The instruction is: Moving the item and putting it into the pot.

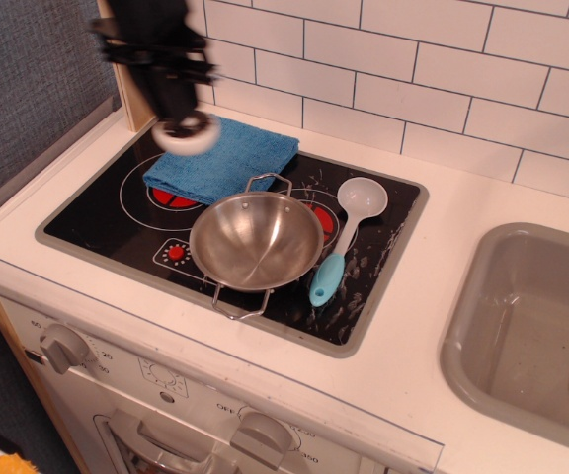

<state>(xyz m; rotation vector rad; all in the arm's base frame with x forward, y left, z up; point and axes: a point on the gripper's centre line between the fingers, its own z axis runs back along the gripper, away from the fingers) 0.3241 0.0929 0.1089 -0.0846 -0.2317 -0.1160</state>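
Note:
My gripper (181, 117) is shut on the item (188, 137), a small round white disc, and holds it in the air over the left part of the blue cloth. Both are motion-blurred. The pot (256, 240), a shiny steel bowl with two wire loop handles, stands empty on the black stovetop, down and to the right of the gripper.
A folded blue cloth (227, 156) lies on the back of the stovetop (97, 222). A white ladle with a light-blue handle (344, 237) lies right of the pot. A grey sink (522, 336) is at the right. A tiled wall stands behind.

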